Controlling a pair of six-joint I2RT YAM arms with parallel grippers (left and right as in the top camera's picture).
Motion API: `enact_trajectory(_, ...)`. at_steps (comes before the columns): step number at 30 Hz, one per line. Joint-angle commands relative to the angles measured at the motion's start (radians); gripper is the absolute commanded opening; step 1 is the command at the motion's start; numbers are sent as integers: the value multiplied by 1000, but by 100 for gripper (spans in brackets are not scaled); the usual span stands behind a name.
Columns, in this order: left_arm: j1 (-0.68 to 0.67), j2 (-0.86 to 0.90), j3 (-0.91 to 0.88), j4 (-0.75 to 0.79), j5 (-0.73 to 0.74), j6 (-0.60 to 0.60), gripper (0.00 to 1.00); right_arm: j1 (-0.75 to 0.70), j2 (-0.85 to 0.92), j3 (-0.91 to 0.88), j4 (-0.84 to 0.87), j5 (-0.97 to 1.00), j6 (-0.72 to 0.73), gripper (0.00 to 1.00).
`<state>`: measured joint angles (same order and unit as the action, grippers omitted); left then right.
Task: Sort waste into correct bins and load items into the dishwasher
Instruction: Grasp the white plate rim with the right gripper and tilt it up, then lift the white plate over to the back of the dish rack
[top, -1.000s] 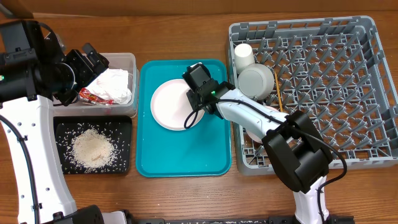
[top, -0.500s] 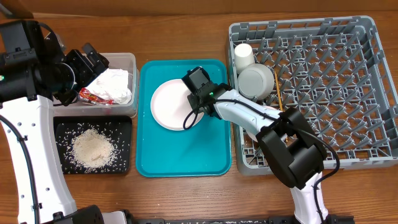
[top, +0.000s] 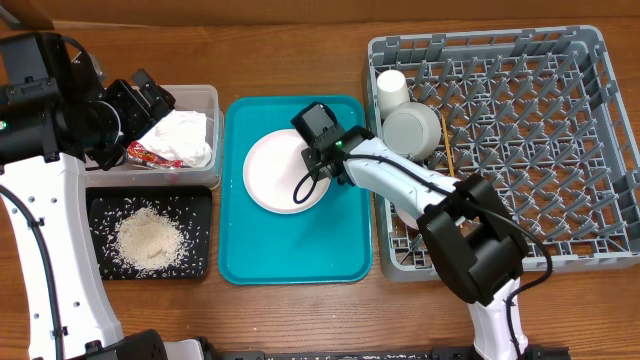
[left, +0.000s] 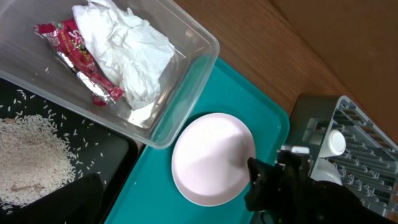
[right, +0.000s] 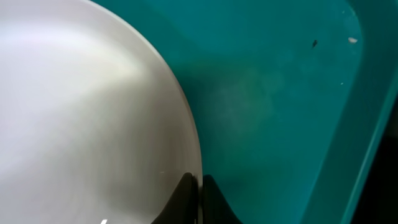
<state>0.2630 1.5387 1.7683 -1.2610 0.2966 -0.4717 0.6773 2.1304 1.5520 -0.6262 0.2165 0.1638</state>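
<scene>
Though largely cut off, right tool (right: 200, 185) pinching rim of plate (right: 93, 112); left tool (top: 155, 92) spread, empty.

No legible text, brand or number anywhere. The red snack wrapper (left: 65, 43), in the clear tub (left: 186, 87) at ten o'clock, bears pale markings too blurred to read.
</scene>
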Motion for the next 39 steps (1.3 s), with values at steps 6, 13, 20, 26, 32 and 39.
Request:
enact_trajectory(6,-2,-16,21,2,7,0,100,-5,-294,70,-53,164,-29,4)
enact_trajectory(13,-2,-16,21,1,7,0,100,-7,-522,70,-192,647,-71,4)
enact_trajectory(20,-2,-16,21,1,7,0,100,-49,-595,70,-335,1080,-224,4)
enact_trajectory(26,-2,-16,21,2,7,0,100,-221,-586,48,-439,1063,-217,4)
enact_trajectory(32,-2,-16,21,1,7,0,100,-322,-567,20,-426,1018,-185,4)
enact_trajectory(39,-2,-16,21,2,7,0,100,-371,-531,18,-412,965,-163,4)
